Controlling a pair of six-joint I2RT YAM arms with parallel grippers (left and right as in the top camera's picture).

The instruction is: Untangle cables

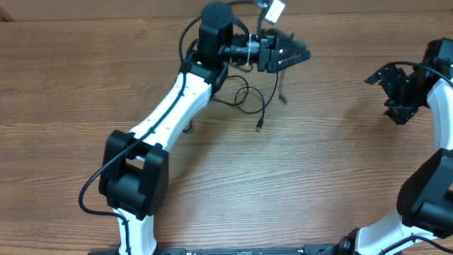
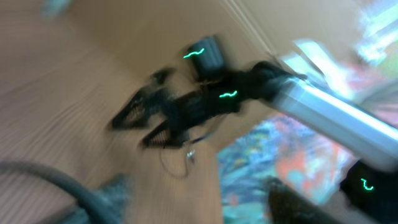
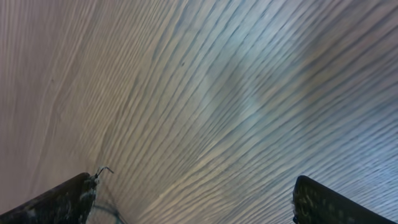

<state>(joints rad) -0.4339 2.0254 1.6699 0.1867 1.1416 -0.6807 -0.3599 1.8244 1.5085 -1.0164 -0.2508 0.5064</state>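
Looking down from overhead, I see the cables point(image 1: 264, 110) looped on the table point(image 1: 340, 184) near 12 o'clock, just beside the left arm's wrist, with one plug tip point(image 1: 259, 128) trailing toward 6 o'clock. The left gripper point(image 1: 301, 52) points toward 3 o'clock; its wrist view is smeared, but it is open. The right gripper point(image 3: 196, 180) sits near 2 o'clock, well apart from the cables, its fingers spread wide and grasping nothing.
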